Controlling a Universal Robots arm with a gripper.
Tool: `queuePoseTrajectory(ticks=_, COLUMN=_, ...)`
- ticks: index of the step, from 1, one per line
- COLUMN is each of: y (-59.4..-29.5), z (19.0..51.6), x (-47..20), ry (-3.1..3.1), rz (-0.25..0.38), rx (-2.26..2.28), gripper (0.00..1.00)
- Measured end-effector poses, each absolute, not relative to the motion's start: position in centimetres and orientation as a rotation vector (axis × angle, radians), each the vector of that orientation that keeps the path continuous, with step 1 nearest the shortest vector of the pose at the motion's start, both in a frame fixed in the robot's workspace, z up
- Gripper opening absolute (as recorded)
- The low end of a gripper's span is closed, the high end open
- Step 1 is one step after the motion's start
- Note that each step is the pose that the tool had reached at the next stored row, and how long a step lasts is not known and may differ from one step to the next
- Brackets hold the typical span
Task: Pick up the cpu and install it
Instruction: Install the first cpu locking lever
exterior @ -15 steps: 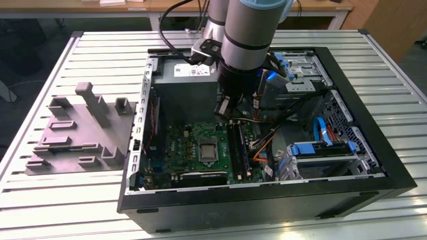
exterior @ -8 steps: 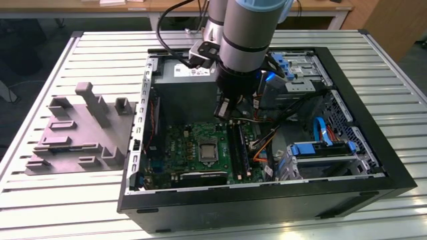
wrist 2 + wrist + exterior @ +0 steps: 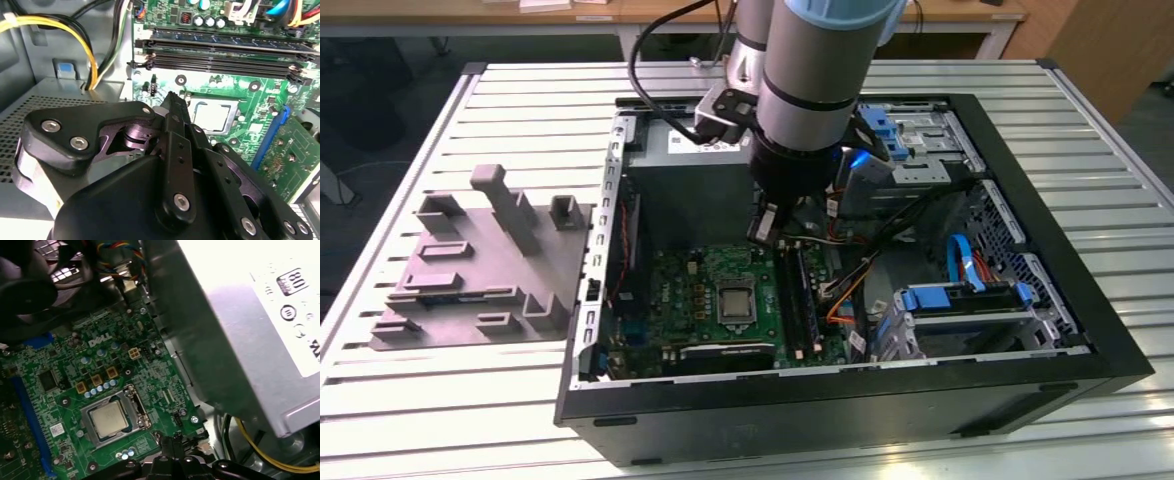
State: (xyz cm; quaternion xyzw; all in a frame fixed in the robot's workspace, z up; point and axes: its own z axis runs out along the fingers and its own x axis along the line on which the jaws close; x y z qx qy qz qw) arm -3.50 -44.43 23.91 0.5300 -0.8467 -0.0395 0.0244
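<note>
Although the arm hung over the open case (image 3: 1067,330), the cpu (image 3: 109,419) already lay flat in its socket (image 3: 131,399) on the green motherboard (image 3: 75,370), its pale metal top facing up. In the second wrist view the same chip (image 3: 211,115) sat just beyond the hand (image 3: 172,100), slightly off to one side of the tips, with clear board between them. The hand's fingers (image 3: 176,145) were pressed together and carried nothing. Beside the case, on the slatted counter (image 3: 480,400), stood a grey moulded tray (image 3: 480,270), well apart from the arm.
</note>
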Motion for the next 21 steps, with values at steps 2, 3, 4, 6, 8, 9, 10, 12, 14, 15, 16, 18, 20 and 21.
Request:
queuePoseTrajectory(ticks=2, y=-44.6, z=23.91, x=-3.56, ry=-2.609, rz=-0.122, rx=1.655, gripper=0.11)
queuePoseTrajectory(ticks=3, y=-44.66, z=23.91, x=-3.59, ry=-2.603, rz=-0.121, rx=1.665, gripper=0.11)
queuePoseTrajectory(ticks=4, y=-44.71, z=23.9, x=-3.6, ry=-2.596, rz=-0.121, rx=1.675, gripper=0.11)
queuePoseTrajectory(ticks=6, y=-44.83, z=23.89, x=-3.63, ry=-2.587, rz=-0.119, rx=1.691, gripper=0.11)
queuePoseTrajectory(ticks=8, y=-45.02, z=23.89, x=-3.63, ry=-2.583, rz=-0.119, rx=1.698, gripper=0.11)
queuePoseTrajectory(ticks=9, y=-45.02, z=23.89, x=-3.64, ry=-2.583, rz=-0.119, rx=1.698, gripper=0.11)
queuePoseTrajectory(ticks=10, y=-45.02, z=23.89, x=-3.63, ry=-2.582, rz=-0.119, rx=1.698, gripper=0.11)
queuePoseTrajectory(ticks=12, y=-45.05, z=23.89, x=-3.63, ry=-2.582, rz=-0.119, rx=1.698, gripper=0.11)
queuePoseTrajectory(ticks=14, y=-45.06, z=23.89, x=-3.63, ry=-2.582, rz=-0.119, rx=1.698, gripper=0.11)
queuePoseTrajectory(ticks=15, y=-45.06, z=23.89, x=-3.63, ry=-2.582, rz=-0.119, rx=1.698, gripper=0.11)
queuePoseTrajectory(ticks=16, y=-45.06, z=23.89, x=-3.63, ry=-2.582, rz=-0.119, rx=1.698, gripper=0.11)
queuePoseTrajectory(ticks=18, y=-45.07, z=23.89, x=-3.63, ry=-2.582, rz=-0.119, rx=1.698, gripper=0.11)
queuePoseTrajectory(ticks=20, y=-45.07, z=23.89, x=-3.63, ry=-2.582, rz=-0.119, rx=1.698, gripper=0.11)
queuePoseTrajectory(ticks=21, y=-45.11, z=23.89, x=-3.64, ry=-2.582, rz=-0.119, rx=1.698, gripper=0.11)
